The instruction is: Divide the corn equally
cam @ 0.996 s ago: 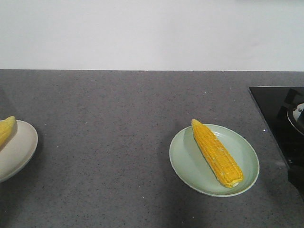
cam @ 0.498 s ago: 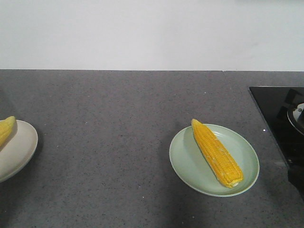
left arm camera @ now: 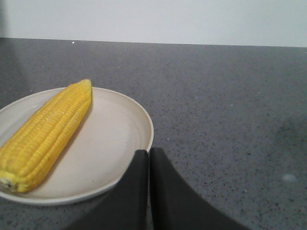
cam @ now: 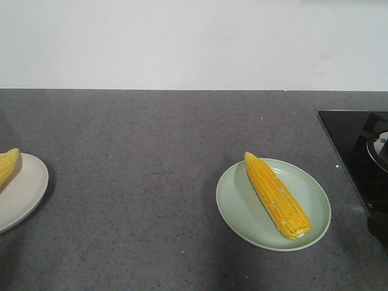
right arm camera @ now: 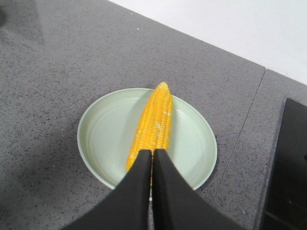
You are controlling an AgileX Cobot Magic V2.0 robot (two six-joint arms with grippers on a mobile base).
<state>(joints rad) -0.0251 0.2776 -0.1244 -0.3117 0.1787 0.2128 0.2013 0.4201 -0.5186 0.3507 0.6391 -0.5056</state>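
One corn cob (cam: 277,195) on the green plate (cam: 239,206), right of the beige plate (cam: 24,194); both my fingers pressed closed, empty.

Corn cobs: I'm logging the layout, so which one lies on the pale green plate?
The corn on the right, beside the black cooktop. The other cob lies on a cream plate.
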